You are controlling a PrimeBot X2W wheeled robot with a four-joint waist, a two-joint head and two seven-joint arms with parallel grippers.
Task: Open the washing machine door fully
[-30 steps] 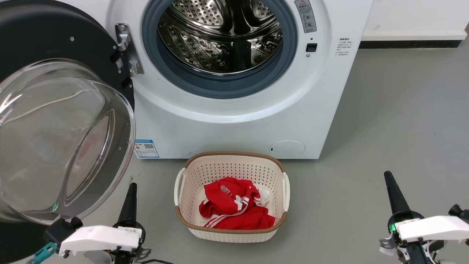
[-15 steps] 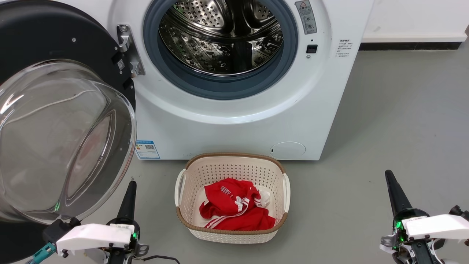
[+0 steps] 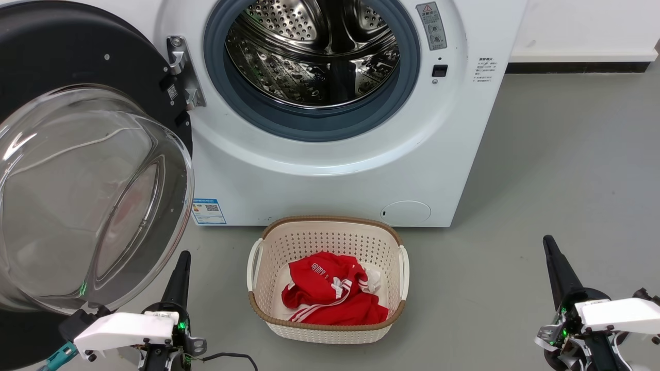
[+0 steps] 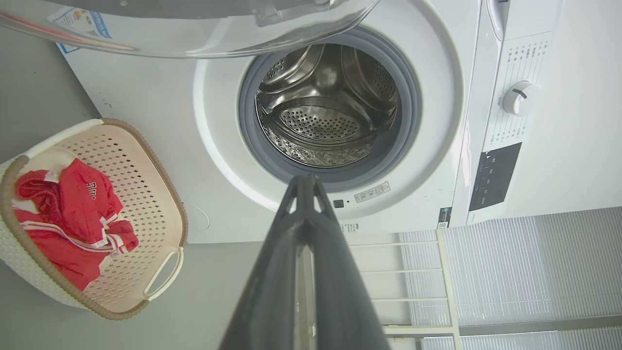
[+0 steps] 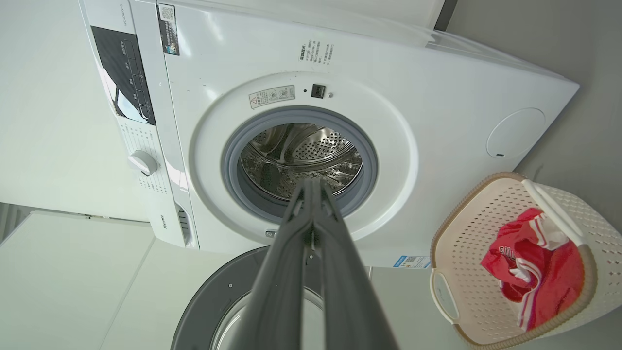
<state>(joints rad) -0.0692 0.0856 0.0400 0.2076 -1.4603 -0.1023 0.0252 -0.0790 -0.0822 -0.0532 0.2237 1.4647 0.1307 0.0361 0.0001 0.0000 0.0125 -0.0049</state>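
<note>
Here, red clothing lies in the cream basket, with left claw and right claw clenched.

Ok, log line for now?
washing machine door wide open | left gripper jaws shut, empty | right gripper jaws shut, empty

Head view: I see the washing machine door cut off at left edge; warning label txt too small to read.

Grey floor carries washing machine w/ cream basket just in front.
</note>
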